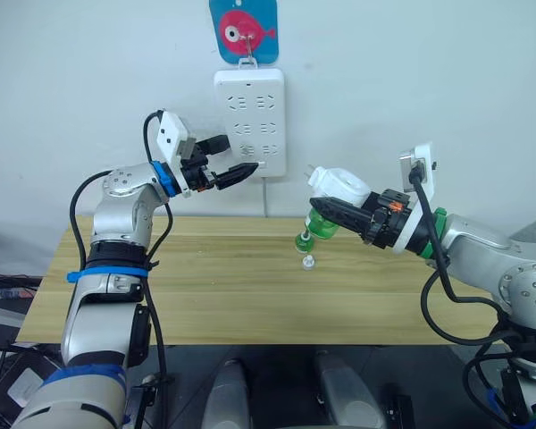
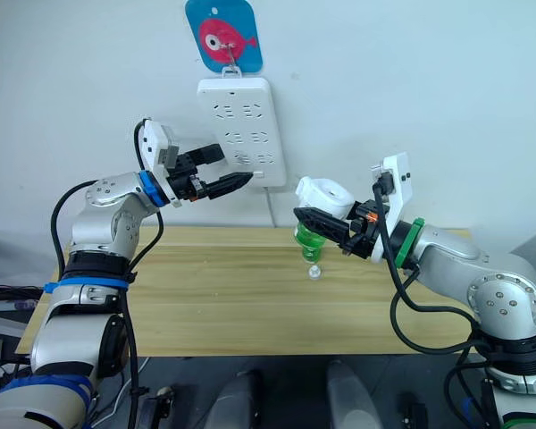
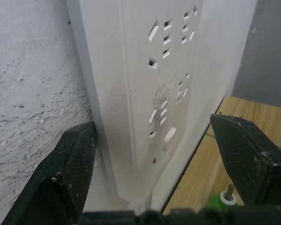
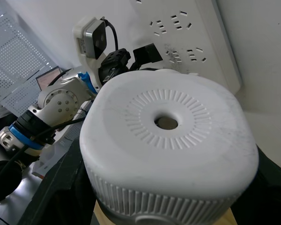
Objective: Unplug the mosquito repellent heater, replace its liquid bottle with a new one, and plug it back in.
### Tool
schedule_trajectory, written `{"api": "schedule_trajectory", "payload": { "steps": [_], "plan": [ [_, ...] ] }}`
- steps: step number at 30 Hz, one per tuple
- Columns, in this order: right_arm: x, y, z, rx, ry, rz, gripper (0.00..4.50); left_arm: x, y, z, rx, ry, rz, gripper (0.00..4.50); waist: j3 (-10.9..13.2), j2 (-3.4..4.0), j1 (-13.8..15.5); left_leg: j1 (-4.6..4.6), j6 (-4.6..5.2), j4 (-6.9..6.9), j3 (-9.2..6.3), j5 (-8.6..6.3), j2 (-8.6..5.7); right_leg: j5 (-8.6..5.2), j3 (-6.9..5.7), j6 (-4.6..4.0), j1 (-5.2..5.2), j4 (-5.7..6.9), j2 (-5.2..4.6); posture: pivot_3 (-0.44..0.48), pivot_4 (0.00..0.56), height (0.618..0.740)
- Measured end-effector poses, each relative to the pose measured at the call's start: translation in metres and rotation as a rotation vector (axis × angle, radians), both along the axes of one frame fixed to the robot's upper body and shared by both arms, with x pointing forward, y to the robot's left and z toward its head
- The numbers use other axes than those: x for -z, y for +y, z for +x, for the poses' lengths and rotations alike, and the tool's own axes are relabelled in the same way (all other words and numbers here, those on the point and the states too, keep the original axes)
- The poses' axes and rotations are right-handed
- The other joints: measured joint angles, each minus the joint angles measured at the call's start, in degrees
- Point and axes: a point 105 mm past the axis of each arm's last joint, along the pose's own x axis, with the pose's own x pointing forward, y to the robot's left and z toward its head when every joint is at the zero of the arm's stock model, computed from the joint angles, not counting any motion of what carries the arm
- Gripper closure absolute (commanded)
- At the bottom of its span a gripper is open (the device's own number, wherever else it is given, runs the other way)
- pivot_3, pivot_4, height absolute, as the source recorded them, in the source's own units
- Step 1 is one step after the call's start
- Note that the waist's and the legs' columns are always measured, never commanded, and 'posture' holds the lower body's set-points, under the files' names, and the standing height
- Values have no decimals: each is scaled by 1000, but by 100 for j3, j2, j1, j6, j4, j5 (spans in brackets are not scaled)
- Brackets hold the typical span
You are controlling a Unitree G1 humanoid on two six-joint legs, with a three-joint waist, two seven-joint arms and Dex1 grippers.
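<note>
Wooden table (image 1: 205, 286) below, the right gripper (image 1: 326, 213) pinches the mosquito repellent heater (image 1: 339, 188), white, rounded, green bottle (image 1: 314, 228) beneath, held midair; left gripper (image 1: 237, 161) spread beside the power strip (image 1: 250, 121).

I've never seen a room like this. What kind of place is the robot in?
Probably a robot test room or lab, not a home: a bare white wall, a plain wooden table, and a power strip hung from a hook on a fish tag.

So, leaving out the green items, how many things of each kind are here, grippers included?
Power strip: 1
Fish tag: 1
Heater: 1
Small clear piece: 1
Table: 1
Grippers, left and right: 2
Total: 7
</note>
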Motion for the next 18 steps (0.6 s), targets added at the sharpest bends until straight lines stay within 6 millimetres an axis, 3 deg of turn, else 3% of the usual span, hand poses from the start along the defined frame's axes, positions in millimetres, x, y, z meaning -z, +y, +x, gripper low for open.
{"api": "schedule_trajectory", "payload": {
  "steps": [3, 6, 14, 18],
  "plan": [
    [0, 0, 0, -5, 1, -2, 1379, -7, -8, -5, 41, 2, -27, 322, 0, 0, 0, -4, 0, -2, 0, 0, -1, 0, -1, 0, 0, -7, -1, -177, 200, 725],
    [1, 1, -1, -9, 4, -5, 1379, -11, -12, -8, 61, 5, -42, 847, 0, 0, -11, -2, 0, -2, -1, 0, 1, 0, -2, 0, 0, -6, -1, -174, 199, 725],
    [2, 2, 2, 9, -16, -39, 1380, -14, -20, -11, 78, -13, -58, 3179, 0, 0, -7, -3, 0, -2, -1, 0, -1, 0, -2, 0, 0, -6, -2, -169, 199, 725],
    [0, 8, 14, 73, -99, -161, 1380, -14, -19, -11, 61, -15, -58, 3198, 0, 0, -11, -1, 0, 2, -1, 0, 0, 0, -1, 0, -1, -2, -1, -163, 200, 725]
  ]
}}
